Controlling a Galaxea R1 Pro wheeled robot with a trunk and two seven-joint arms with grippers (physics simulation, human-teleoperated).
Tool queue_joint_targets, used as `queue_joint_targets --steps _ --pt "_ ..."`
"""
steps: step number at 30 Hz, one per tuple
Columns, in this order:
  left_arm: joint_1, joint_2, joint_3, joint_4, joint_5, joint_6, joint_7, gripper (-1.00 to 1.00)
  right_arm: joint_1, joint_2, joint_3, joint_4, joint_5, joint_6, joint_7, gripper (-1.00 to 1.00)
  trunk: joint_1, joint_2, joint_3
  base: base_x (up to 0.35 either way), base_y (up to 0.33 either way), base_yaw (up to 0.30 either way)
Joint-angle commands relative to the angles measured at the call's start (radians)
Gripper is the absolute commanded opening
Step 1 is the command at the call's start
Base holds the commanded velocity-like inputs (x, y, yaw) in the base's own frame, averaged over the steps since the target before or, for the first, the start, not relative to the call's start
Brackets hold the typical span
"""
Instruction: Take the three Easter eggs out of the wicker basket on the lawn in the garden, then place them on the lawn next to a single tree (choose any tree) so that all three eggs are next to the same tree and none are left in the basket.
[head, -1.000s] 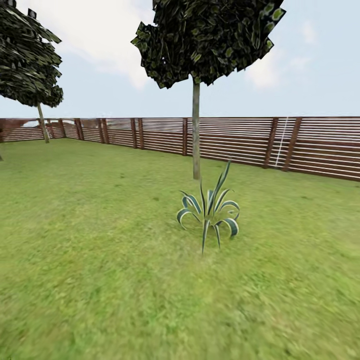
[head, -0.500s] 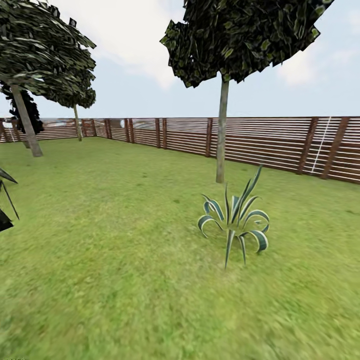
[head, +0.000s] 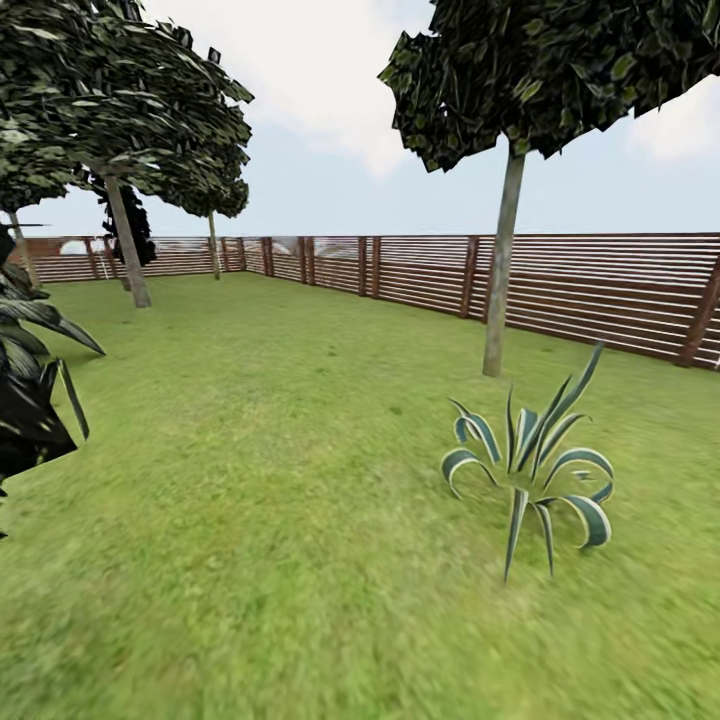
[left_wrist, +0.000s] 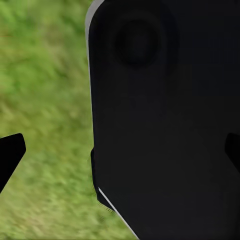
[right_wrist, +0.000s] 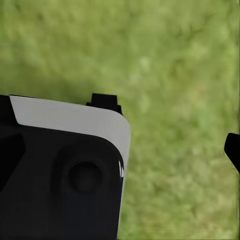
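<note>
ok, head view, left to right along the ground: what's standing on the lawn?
Dark spiky plant at the left edge → thick-trunked tree → thin far tree by the fence → pale-trunked tree → striped agave-like plant.

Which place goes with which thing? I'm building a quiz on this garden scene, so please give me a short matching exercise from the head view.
Things:
1. striped spiky plant
2. nearest tree
3. fence
4. dark-leaved plant

Places:
A. at the view's left edge, partly cut off
B. along the far side of the lawn
C. low on the grass at the right, in front of a thin trunk
D. just behind the striped plant, crown reaching past the top of the view

Pairs: 1-C, 2-D, 3-B, 4-A
</note>
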Motion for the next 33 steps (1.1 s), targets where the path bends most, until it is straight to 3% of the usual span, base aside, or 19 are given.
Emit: queue_joint_targets --steps 1,33 --pt "0.001 0.000 0.001 -0.002 -0.001 -0.002 -0.001 1.00 -0.002 0.000 0.001 0.004 0.010 -0.006 -0.001 1.00 0.001 0.000 -0.001 0.337 0.000 0.291" --pt "0.001 0.002 0.001 -0.003 0.000 -0.001 0.000 1.00 -0.002 -0.008 -0.004 0.004 0.002 -0.006 0.000 1.00 0.001 0.000 -0.001 0.337 0.000 0.272"
